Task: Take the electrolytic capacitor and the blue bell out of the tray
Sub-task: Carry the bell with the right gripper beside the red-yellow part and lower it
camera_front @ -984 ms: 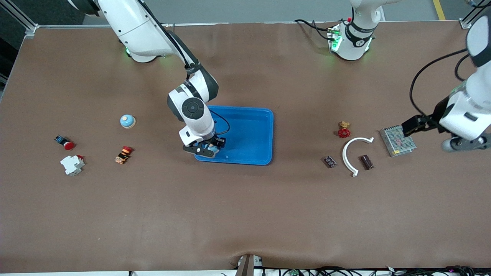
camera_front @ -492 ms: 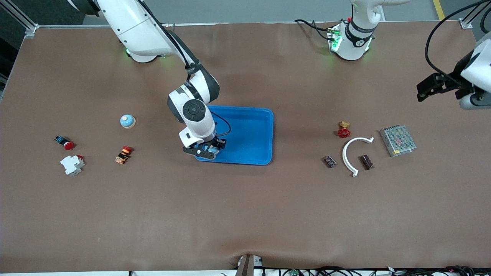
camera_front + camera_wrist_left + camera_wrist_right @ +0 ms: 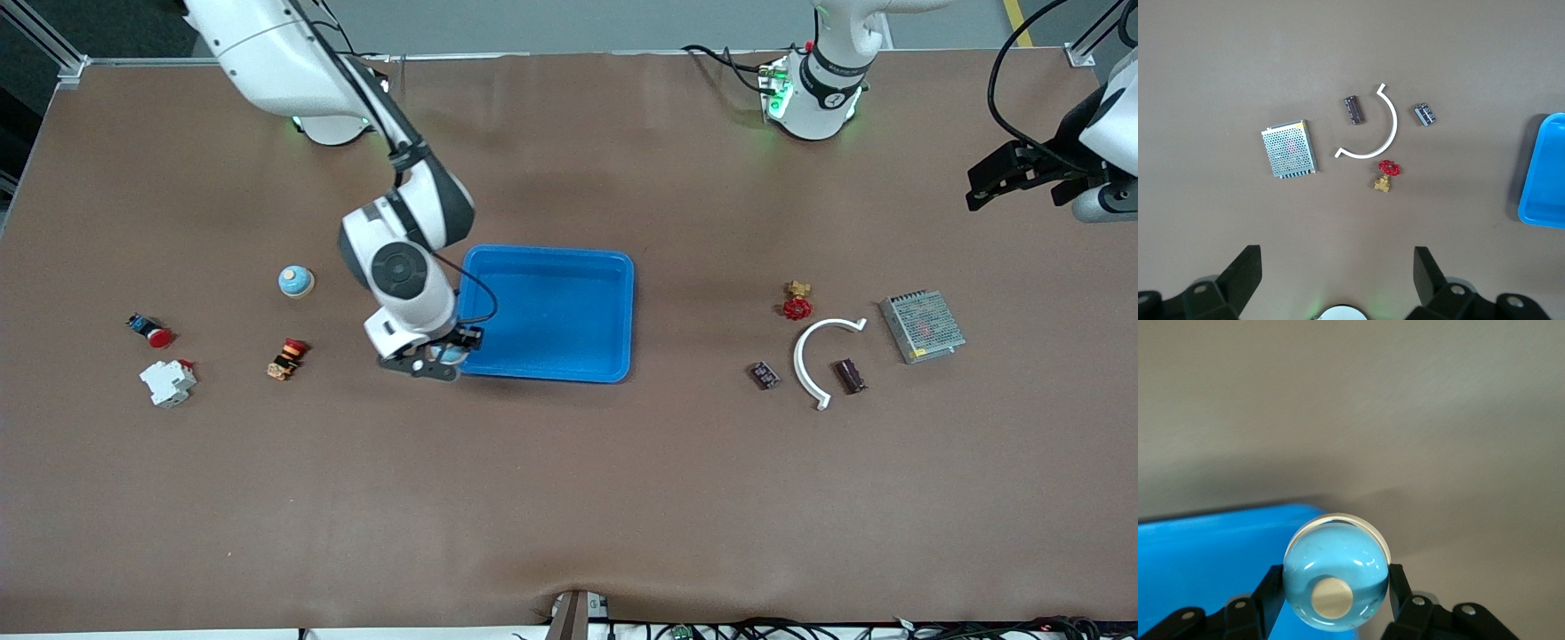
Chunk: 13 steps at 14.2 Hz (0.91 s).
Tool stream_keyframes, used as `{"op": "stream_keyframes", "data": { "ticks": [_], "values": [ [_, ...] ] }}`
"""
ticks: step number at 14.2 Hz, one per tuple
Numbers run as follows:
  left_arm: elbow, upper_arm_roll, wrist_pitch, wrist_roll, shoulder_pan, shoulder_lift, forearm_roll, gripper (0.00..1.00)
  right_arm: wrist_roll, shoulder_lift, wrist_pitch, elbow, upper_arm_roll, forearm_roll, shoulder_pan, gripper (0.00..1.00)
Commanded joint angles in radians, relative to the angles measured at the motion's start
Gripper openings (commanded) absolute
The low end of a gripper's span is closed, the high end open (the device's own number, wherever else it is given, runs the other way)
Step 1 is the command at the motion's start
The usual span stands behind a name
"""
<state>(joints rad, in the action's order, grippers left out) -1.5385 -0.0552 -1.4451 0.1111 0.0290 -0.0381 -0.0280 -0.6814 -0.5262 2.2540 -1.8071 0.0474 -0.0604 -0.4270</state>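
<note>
Right wrist view shows the right pincer [image 3: 1335, 603] clamping the blue bell [image 3: 1335, 573], raised over the tray [image 3: 551, 311] rim for removal, while the left pincer [image 3: 1338, 280], wide, waits.

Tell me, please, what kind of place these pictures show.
Probably a robotics lab bench for sorting practice: a brown-covered table, small electrical parts such as a mesh-cased power supply, and a blue tray.

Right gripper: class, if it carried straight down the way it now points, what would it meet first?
Probably the bare brown table, just off the corner of the shallow bright-blue plastic tray. The right gripper, holding the pale-blue dome-shaped bell, hangs past the tray's rim, though depth is uncertain.
</note>
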Motion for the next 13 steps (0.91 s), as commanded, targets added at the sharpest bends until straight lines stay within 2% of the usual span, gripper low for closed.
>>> {"op": "stream_keyframes", "data": {
  "ticks": [1, 8, 13],
  "values": [
    [-0.020, 0.006, -0.003, -0.011, 0.003, -0.016, 0.019, 1.00, 0.129, 0.063, 0.028, -0.092, 0.015, -0.018, 0.083, 0.00],
    [-0.012, 0.000, -0.009, -0.005, 0.011, 0.000, 0.017, 1.00, 0.474, 0.160, 0.281, -0.357, 0.019, -0.018, 0.295, 0.00],
    [-0.011, 0.000, -0.014, -0.004, 0.008, 0.000, 0.020, 1.00, 0.629, 0.149, 0.392, -0.422, 0.019, -0.018, 0.402, 0.00]
  ]
}}
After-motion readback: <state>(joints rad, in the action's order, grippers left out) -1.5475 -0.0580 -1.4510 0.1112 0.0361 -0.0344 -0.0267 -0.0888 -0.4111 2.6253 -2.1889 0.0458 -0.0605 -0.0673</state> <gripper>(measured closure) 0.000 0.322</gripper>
